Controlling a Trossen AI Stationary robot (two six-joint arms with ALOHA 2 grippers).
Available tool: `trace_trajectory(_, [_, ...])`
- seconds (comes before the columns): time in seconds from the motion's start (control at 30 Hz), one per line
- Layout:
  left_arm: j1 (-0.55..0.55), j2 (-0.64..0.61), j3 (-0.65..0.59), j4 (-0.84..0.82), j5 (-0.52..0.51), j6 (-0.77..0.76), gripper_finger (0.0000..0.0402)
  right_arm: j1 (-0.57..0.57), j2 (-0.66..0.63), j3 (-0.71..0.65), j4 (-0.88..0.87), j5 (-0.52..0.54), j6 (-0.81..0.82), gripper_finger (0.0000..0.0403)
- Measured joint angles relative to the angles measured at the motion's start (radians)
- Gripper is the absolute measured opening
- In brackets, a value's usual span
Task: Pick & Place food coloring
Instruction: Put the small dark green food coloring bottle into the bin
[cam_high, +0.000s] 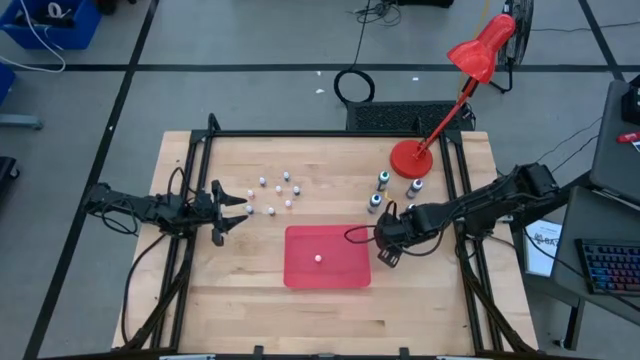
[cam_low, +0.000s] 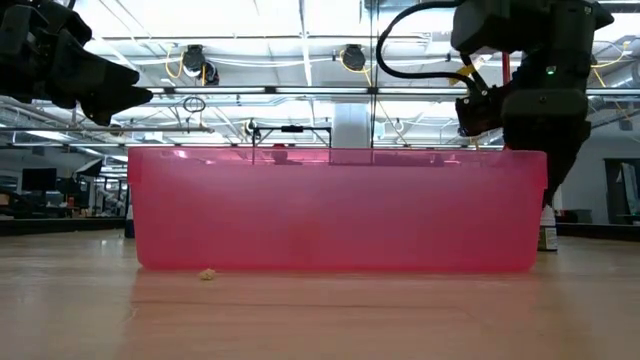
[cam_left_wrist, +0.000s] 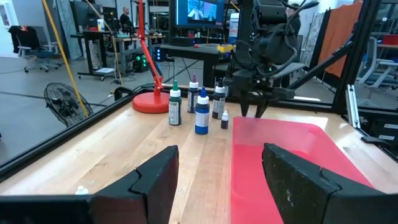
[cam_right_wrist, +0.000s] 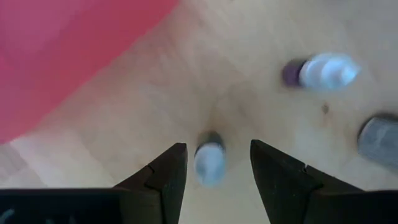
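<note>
Several tiny food coloring bottles (cam_high: 280, 190) are scattered on the table's far left. Four larger dark-bodied ones (cam_high: 383, 180) stand near the lamp base. One tiny white piece (cam_high: 318, 257) lies in the flat red tray (cam_high: 340, 275). My right gripper (cam_high: 385, 245) points down beside the tray's right edge and is open. In the right wrist view its fingers (cam_right_wrist: 214, 149) stand on either side of a small white-capped bottle (cam_right_wrist: 209, 163) below them, without touching it. My left gripper (cam_high: 240, 207) waits open and level at the table's left.
A red desk lamp's base (cam_high: 410, 158) stands at the far right, close behind the larger bottles (cam_left_wrist: 201, 112). Black frame rails (cam_high: 200, 180) run along the table's edges. Bare wood lies in front of the tray.
</note>
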Motion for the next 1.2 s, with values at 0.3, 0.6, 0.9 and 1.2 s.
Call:
trace_trajectory(0.3, [0.0, 0.0, 0.0, 0.0, 0.0, 0.0, 0.0232, -0.008, 0.03, 0.002, 0.025, -0.003, -0.042, 0.0164])
trace_trajectory(0.6, [0.0, 0.0, 0.0, 0.0, 0.0, 0.0, 0.0232, -0.008, 0.111, 0.0, 0.044, -0.033, -0.055, 0.0164])
trace_trajectory(0.9, [0.0, 0.0, 0.0, 0.0, 0.0, 0.0, 0.0232, -0.007, 0.127, 0.001, 0.054, -0.058, -0.057, 0.0164])
trace_trajectory(1.2, [0.0, 0.0, 0.0, 0.0, 0.0, 0.0, 0.0232, -0.007, 0.127, 0.001, 0.045, -0.053, -0.051, 0.016])
